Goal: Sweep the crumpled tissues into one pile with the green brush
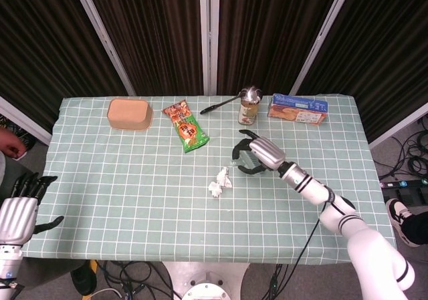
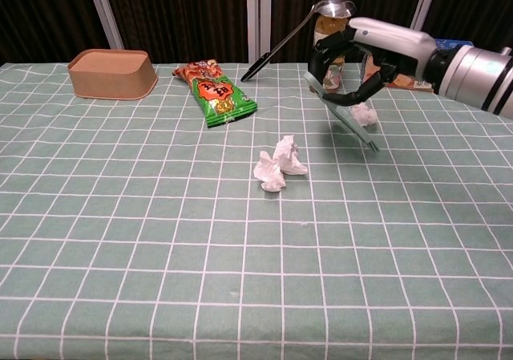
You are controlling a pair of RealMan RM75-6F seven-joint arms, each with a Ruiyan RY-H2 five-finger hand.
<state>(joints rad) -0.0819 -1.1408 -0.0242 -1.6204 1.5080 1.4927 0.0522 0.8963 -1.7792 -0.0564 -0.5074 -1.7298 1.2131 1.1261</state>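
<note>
A green brush [image 2: 343, 111] slants over the middle-right of the worktop [image 2: 120, 240], its lower end reaching toward the near right and sitting at or just above the checked cloth. The right hand [image 2: 365, 55] grasps it, dark fingers [image 2: 330, 55] curled around its upper part, with the white and silver arm running off to the right. In the head view the same right hand [image 1: 257, 154] sits just right of centre, fingers wrapped on the brush [image 1: 242, 158].

A single crumpled tissue [image 2: 365, 115] lies right beside the brush on its far right side, touching it or very nearly so; which one is hard to tell. A small tissue pile [image 2: 279, 164] rests near the centre of the worktop, to the left of the brush and a little nearer, apart from it. In the head view that pile [image 1: 220, 181] lies just to the near left of the hand.

Along the far edge, from left to right, stand a tan bowl [image 2: 112, 73], a green and red snack packet [image 2: 215, 92], a black-handled ladle [image 2: 296, 25] leaning on a small bottle [image 2: 329, 47], and a biscuit box [image 1: 297, 109].

The left hand [image 1: 20, 210] hangs off the near left edge of the worktop, fingers spread and holding nothing.
</note>
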